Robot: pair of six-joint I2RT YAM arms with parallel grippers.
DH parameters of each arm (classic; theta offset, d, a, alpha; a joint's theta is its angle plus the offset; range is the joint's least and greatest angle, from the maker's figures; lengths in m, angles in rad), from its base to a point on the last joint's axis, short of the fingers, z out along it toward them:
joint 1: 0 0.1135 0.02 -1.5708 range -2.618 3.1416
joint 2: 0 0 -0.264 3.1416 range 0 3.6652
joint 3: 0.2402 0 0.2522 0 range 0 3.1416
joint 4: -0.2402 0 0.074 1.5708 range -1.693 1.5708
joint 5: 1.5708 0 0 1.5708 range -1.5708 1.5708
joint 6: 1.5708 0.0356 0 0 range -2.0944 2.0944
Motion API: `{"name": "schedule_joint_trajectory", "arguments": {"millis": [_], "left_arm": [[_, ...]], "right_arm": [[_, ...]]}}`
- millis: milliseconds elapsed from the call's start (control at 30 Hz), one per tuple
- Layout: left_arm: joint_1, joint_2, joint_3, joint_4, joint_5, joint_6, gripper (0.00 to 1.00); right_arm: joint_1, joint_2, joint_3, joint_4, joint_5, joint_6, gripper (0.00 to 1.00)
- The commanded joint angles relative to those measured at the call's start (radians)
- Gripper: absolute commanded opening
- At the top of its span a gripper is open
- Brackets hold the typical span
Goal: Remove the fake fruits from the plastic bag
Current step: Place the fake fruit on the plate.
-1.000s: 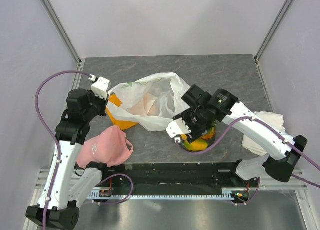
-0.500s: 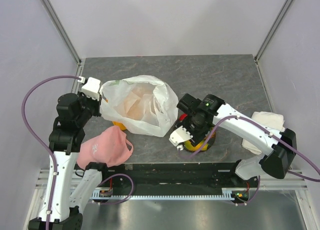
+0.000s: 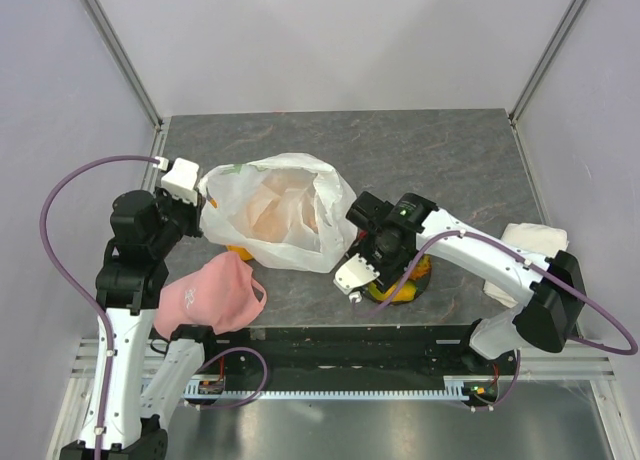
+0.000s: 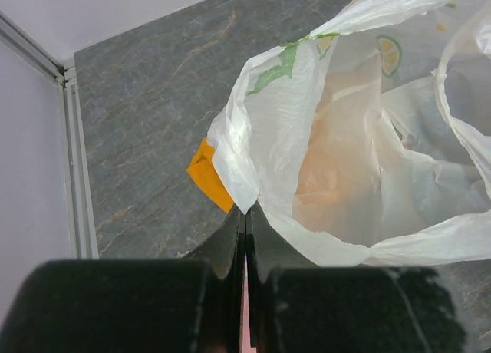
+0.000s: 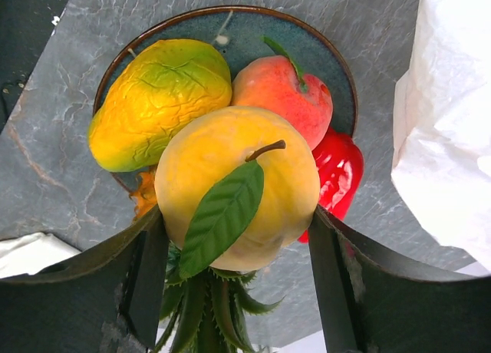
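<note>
Plastic bag [image 3: 275,210] pinched by left gripper [image 3: 200,206]; fake fruits [image 3: 398,292] heaped in bowl [image 3: 424,276]
Top view: bag slumped mid-table, left gripper at its 9 o'clock edge; bowl at bag's 4 o'clock under right gripper [image 3: 385,280]; pink cloth [image 3: 212,292] at 7. Left wrist: fingers pressed together on the bag's rim, orange cloth [image 4: 209,173] showing beneath at 9 o'clock. Right wrist: jaws spread wide, pinching yellow leafed fruit [image 5: 230,169] over the bowl; mango [image 5: 157,100] at 11, peach [image 5: 280,92] at 1, red pepper [image 5: 337,173] at 3, pineapple crown [image 5: 207,307] at 6
</note>
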Motion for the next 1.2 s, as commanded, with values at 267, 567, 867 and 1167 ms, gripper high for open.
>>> {"name": "schedule_joint_trajectory", "arguments": {"millis": [267,567,867,1167], "left_arm": [[0.018,-0.014,-0.013,0.008,0.044,-0.037,0.01],[0.022,-0.023,-0.022,0.005,0.046,-0.039,0.02],[0.027,-0.033,-0.041,0.017,0.054,-0.046,0.01],[0.033,-0.045,-0.047,0.010,0.054,-0.046,0.02]], "right_arm": [[0.016,0.005,-0.064,0.010,0.038,-0.041,0.66],[0.022,-0.017,-0.027,-0.051,0.021,-0.066,0.64],[0.048,-0.055,-0.061,-0.076,0.034,-0.084,0.64],[0.059,-0.045,-0.101,-0.037,0.063,-0.093,0.70]]}}
